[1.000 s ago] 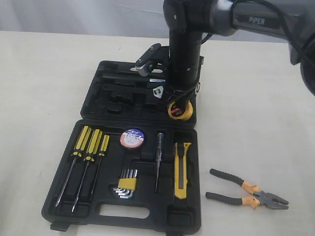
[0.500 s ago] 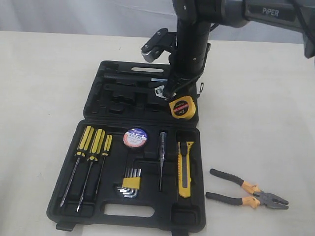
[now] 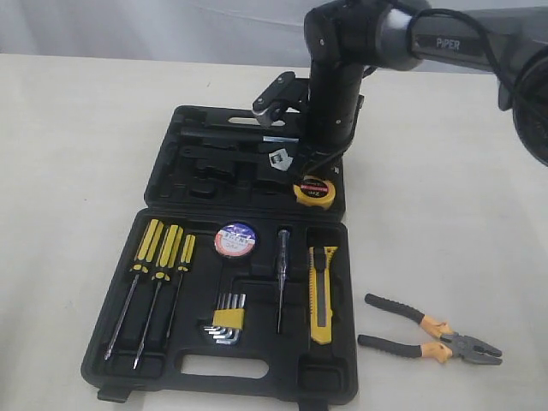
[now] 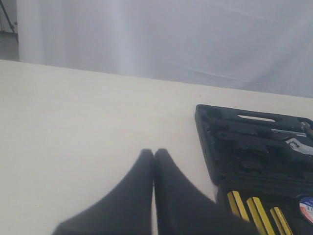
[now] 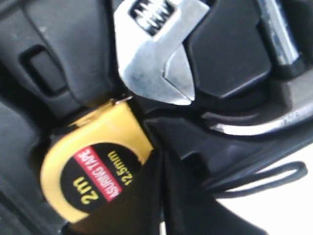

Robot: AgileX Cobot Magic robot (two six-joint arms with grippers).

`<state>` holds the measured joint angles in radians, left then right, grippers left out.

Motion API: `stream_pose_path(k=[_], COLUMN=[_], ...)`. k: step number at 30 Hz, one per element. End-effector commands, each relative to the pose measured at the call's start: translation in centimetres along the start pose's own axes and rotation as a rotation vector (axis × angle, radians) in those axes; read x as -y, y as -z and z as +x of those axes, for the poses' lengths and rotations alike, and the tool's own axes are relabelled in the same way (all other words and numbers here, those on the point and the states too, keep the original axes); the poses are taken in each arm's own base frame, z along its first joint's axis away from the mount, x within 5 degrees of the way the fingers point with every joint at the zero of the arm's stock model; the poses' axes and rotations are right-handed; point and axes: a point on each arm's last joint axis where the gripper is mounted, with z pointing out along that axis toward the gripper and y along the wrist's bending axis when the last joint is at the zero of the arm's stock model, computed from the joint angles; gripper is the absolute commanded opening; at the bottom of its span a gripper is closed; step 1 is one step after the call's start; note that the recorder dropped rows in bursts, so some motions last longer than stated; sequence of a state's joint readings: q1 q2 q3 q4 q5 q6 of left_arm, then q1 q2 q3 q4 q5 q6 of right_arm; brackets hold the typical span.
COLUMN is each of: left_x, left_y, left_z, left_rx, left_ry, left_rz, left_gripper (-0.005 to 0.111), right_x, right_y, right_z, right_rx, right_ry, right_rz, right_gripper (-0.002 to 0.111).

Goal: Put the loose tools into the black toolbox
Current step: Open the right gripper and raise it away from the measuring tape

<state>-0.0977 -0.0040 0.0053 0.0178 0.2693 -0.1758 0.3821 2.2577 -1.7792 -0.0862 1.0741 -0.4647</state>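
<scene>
Presently the tape measure (image 3: 314,190) is sitting in the far half of the toolbox (image 3: 120,360), at that half's near right corner, just beside the open head of the wrench (image 5: 156,54). Its printed face is pointing up and its strap (image 5: 274,178) is looping out over the case edge. The right pincer (image 5: 160,159) is hanging directly above it, clenched, with the fingertips overlapping the yellow body. The strap is running in under them, so the pincer is probably gripping the strap; the contact itself is hidden.

The roll (image 3: 233,240) and the knife (image 3: 318,295) are already lying in the near half. Only the pliers (image 3: 432,332) are lying outside, on the desk (image 3: 68,128) to the right of the case. Their long axis is running across the exterior view, handles toward the case. The right arm is standing nearer to them.

The left pincer (image 4: 153,155) is hovering clenched and empty over bare desk, left of the case.
</scene>
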Motion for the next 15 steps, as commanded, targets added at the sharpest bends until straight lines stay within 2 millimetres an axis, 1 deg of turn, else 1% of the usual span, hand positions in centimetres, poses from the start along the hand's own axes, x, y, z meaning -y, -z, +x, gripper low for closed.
stream_pose_path(k=[1, 5, 8, 10, 12, 15], left_x=[0.0, 0.0, 0.0, 0.0, 0.0, 0.0], left_y=[0.0, 0.0, 0.0, 0.0, 0.0, 0.0], left_z=[-0.2, -0.2, -0.2, -0.2, -0.2, -0.2], left_rx=[0.001, 0.001, 0.001, 0.001, 0.001, 0.001], left_ry=[-0.006, -0.006, -0.006, -0.006, -0.006, -0.006], left_rz=[0.005, 0.005, 0.005, 0.005, 0.005, 0.005], left_gripper=[0.0, 0.0, 0.0, 0.0, 0.0, 0.0], right_x=[-0.3, -0.7, -1.1, -1.7, -2.0, -2.2], right_y=[2.2, 2.3, 1.1, 0.0, -1.2, -1.9], right_z=[0.4, 0.5, 0.5, 0.6, 0.8, 1.1], right_rx=[0.022, 0.013, -0.013, -0.017, -0.02, -0.02], right_ry=[0.008, 0.006, 0.01, 0.023, 0.021, 0.017], right_rz=[-0.052, -0.098, -0.147, -0.195, -0.205, -0.2], right_gripper=[-0.001, -0.001, -0.001, -0.001, -0.001, -0.001])
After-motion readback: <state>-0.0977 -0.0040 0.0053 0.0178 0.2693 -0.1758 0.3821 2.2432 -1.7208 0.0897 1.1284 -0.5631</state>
